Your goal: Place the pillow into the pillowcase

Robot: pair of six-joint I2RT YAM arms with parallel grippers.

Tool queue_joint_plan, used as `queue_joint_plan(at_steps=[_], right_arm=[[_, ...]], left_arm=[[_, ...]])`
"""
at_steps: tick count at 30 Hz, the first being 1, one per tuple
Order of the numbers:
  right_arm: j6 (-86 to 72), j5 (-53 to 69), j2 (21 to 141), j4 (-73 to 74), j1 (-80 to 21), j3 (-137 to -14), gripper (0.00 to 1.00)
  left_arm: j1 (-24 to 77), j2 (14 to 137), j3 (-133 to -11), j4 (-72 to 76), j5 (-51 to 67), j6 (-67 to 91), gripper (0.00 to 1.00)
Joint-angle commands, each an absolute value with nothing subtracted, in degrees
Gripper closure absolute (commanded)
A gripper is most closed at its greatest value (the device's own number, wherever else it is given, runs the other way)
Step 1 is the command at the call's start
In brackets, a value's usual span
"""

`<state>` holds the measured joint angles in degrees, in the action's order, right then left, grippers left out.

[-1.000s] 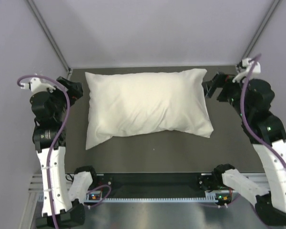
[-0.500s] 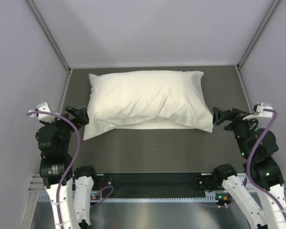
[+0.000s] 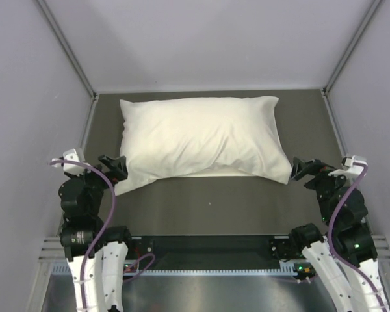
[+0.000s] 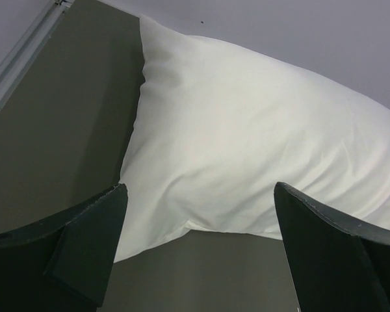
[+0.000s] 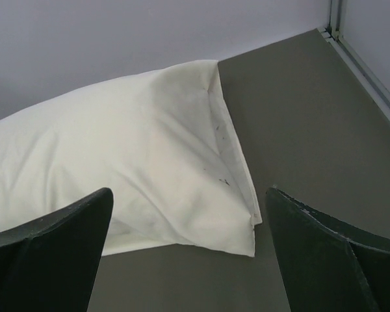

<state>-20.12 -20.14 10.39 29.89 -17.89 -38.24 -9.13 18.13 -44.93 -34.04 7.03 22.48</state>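
From the top external view, the pillowcase [image 3: 201, 140] lies across the far half of the desk [image 3: 214, 201], its long side running from left to right. It is plump and rounded, not limp, so I judge that the pillow is already inside. No bare pillow fabric shows. The left jaws sit just beside its near left corner and the right jaws just beside its near right corner. Neither pair touches the cloth.

In the left wrist view, the left jaws stand wide apart with nothing between them. Ahead, the pillowcase [image 4: 247, 149] swells up from the desk [image 4: 58, 123], and its near left corner tapers to a flat, unfilled flap.

In the right wrist view, the right jaws are likewise spread and empty. The pillowcase [image 5: 117, 175] ends here in a flat seamed hem [image 5: 237, 169] with a few dark specks. Whether this end is open I cannot tell.

The bundle looks light, soft and springy. The thin cloth should slide over the filling, so a pinch on a flat corner or the hem would likely hold better than one on the puffed middle.
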Motion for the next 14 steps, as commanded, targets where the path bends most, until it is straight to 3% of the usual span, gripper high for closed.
queue_joint_plan(at_steps=[1, 14], right_arm=[[-20.7, -23.6, 11.7, 30.3, -18.2, -39.5, 0.00], [-21.0, -22.1, 12.8, 30.0, -18.3, -39.4, 0.00]], left_arm=[[-7.2, 20.3, -44.4, -31.8, 7.3, 22.7, 0.01], [-5.4, 21.0, -44.6, -33.0, 5.0, 22.9, 0.01]])
